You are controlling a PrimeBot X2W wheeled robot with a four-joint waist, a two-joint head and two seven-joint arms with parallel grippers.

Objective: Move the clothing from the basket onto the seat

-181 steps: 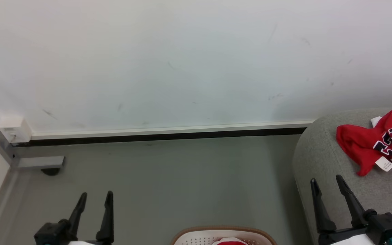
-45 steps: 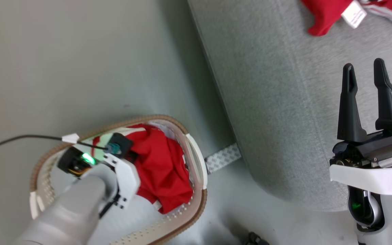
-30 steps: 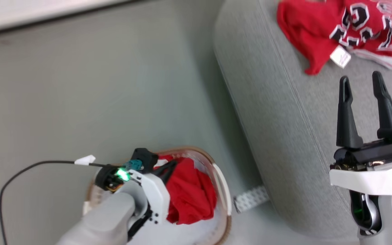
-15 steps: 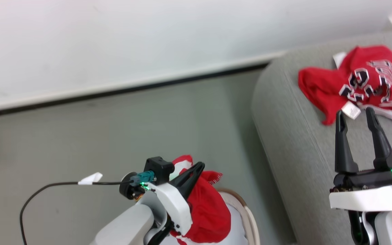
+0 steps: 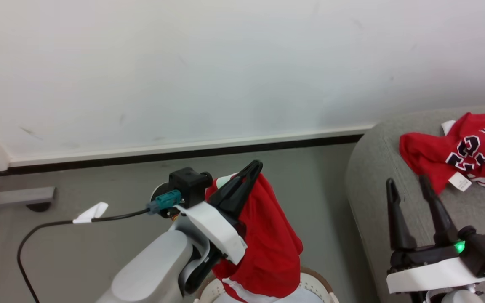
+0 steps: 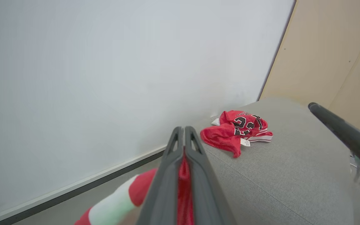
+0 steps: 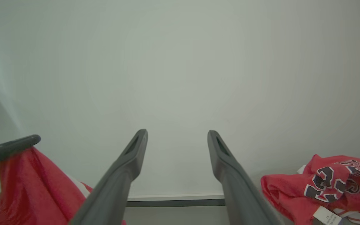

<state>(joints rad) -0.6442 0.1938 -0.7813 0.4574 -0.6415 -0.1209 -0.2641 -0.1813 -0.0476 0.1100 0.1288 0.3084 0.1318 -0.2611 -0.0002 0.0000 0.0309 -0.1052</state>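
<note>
Nearest the robot, at the bottom edge of the head view, the basket [image 5: 319,281] is sitting on the grey floor [image 5: 99,185], with only a slice of its brown rim and perforated white wall showing. Directly above it the left pincer [image 5: 256,165] is pinching a red jersey [image 5: 276,248]. Its two dark fingers are pressing together with a thin fold of red cloth between them, as the left wrist view is showing plainly. The jersey is hanging bunched from that grip, its lower end and a white stripe dangling at the basket's mouth; whether it is touching the rim is hard to tell. A black cable [image 5: 126,215] carrying a white tag is looping away to the left from the left wrist.

At the lower right, the right pincer [image 5: 406,182] is standing with its fingers well apart and gripping nothing, pointing up over the near part of the seat [image 5: 369,168]. Farther back on the seat's cushion, a second jersey [image 5: 427,151] is lying crumpled, with black-and-white numbers facing up. Striped trim and a small white label [image 5: 460,182] are lying along its near side.

Beyond all this, a white baseboard [image 5: 183,147] over a dark strip is running along the foot of a pale wall [image 5: 225,63].
</note>
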